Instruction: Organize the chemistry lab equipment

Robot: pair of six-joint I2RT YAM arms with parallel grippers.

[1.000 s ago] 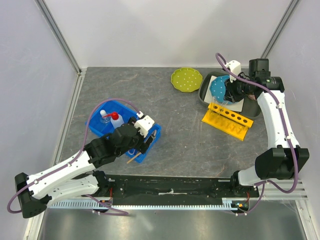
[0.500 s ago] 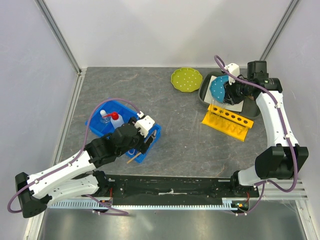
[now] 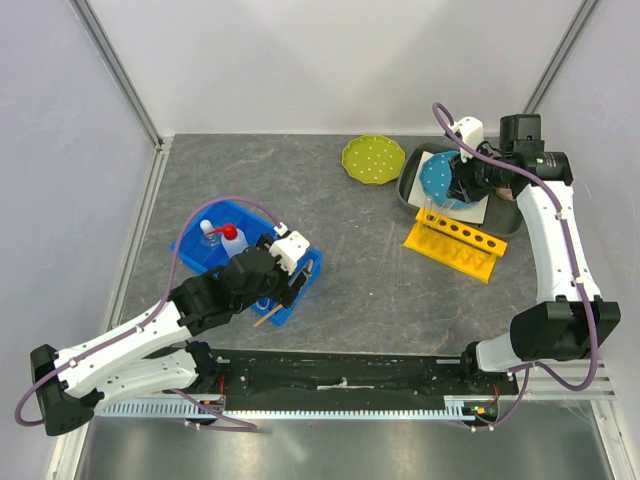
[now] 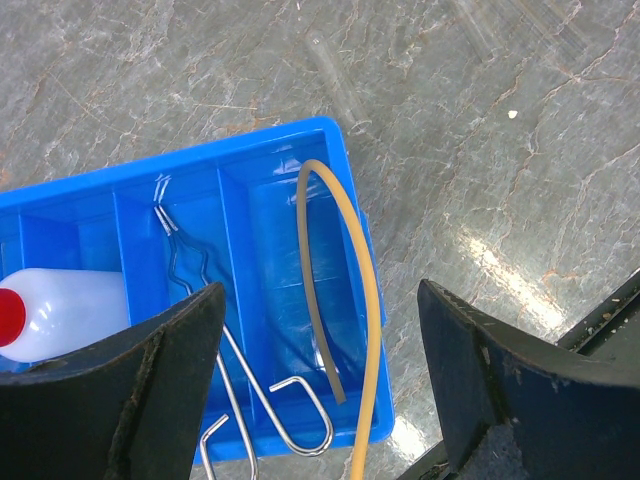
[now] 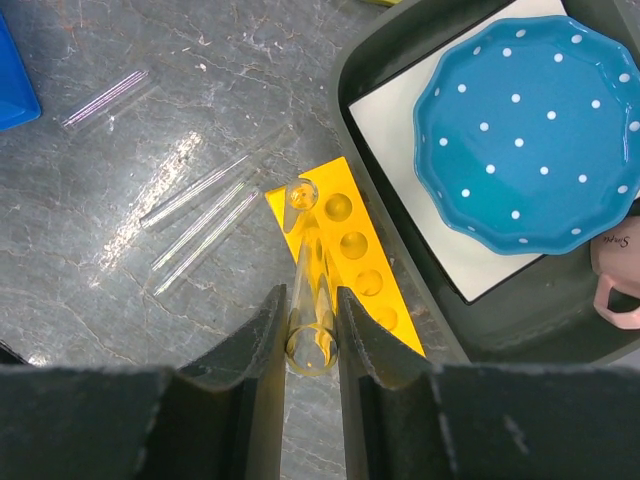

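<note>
Now right gripper (image 5: 310,300) pinches glass tube (image 5: 305,262) over yellow rack (image 5: 352,262); left gripper (image 4: 322,295) wide, empty.

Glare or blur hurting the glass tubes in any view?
Right wrist: a glare streak on the table washes out the edges of the loose tubes; the held tube in the right gripper reads clearly against the yellow rack. Left wrist: bright glare patches on the table, and a lone tube near the top edge is barely visible. Top external: even light, soft shadows, loose tubes not discernible.
</note>
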